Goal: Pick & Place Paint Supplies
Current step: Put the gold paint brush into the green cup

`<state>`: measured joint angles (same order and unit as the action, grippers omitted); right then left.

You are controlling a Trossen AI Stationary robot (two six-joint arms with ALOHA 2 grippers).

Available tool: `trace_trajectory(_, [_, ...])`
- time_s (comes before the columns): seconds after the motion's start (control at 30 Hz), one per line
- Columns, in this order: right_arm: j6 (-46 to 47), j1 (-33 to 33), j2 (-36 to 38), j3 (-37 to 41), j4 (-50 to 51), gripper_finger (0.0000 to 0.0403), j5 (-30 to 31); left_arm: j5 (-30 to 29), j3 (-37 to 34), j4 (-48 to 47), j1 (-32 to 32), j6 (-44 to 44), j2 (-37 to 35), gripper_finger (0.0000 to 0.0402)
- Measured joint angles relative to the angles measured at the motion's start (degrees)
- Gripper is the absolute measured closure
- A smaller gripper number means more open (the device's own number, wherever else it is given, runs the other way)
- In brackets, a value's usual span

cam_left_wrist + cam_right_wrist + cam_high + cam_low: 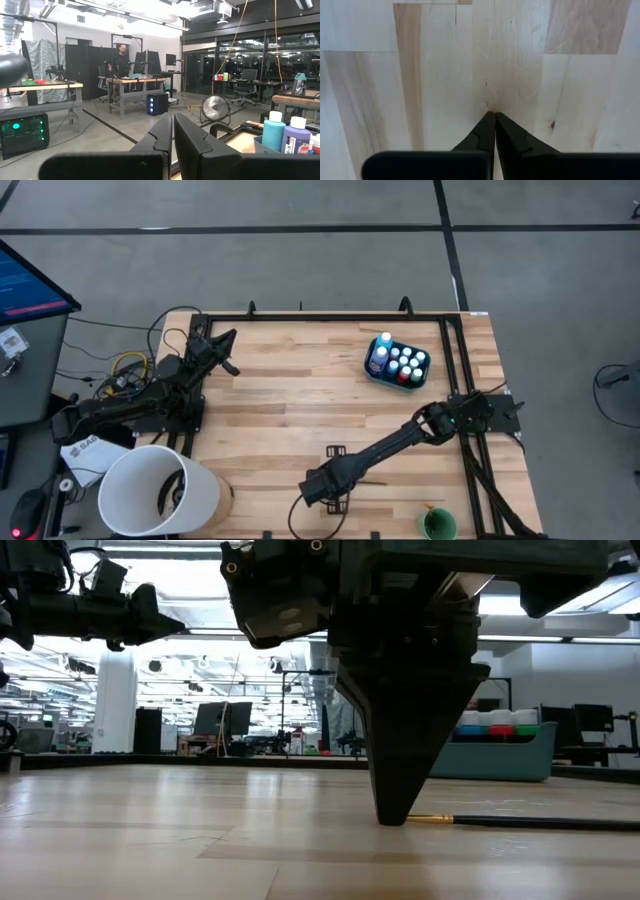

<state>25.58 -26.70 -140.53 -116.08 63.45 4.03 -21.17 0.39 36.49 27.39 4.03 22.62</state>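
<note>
A thin paint brush (540, 823) with a black handle and gold ferrule (430, 819) lies flat on the wooden table. My right gripper (393, 820) points straight down with its fingertips on the table at the brush's ferrule end, fingers shut (494, 116). White-capped paint bottles (400, 362) stand in a teal tub (383, 376) at the far right. My left gripper (226, 350) waits shut above the far left of the table, touching nothing. My right gripper comes from above, pointing down, and meets the brush at its tip end, just past the gold ferrule (418, 819). The fingers themselves hide the place of contact. The brush lies level on the table, its handle reaching away from the fingers toward the table's right.
A big white bucket (158, 490) stands at the near left corner. A green cup (437, 525) sits at the near right edge. A black frame (452, 350) runs along the table's far and right sides.
</note>
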Motion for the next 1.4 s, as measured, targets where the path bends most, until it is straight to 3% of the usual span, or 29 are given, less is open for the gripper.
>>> trace_trajectory(0.3, [1.5,-1.7,2.9,0.5,-0.9,0.0402,4.5,0.0,0.0,0.0,0.0,0.0,0.0,0.0394])
trace_trajectory(0.73, [9.5,-7.8,19.2,0.1,5.4,0.0403,19.5,0.0,0.0,0.0,0.0,0.0,0.0,0.0394])
trace_trajectory(1.07, [26.2,-22.6,34.6,0.1,15.6,0.0403,35.7,0.0,0.0,0.0,0.0,0.0,0.0,0.0394])
trace_trajectory(1.4, [48.8,-40.4,37.7,0.1,24.3,0.0403,48.4,0.0,0.0,0.0,0.0,0.0,0.0,0.0394])
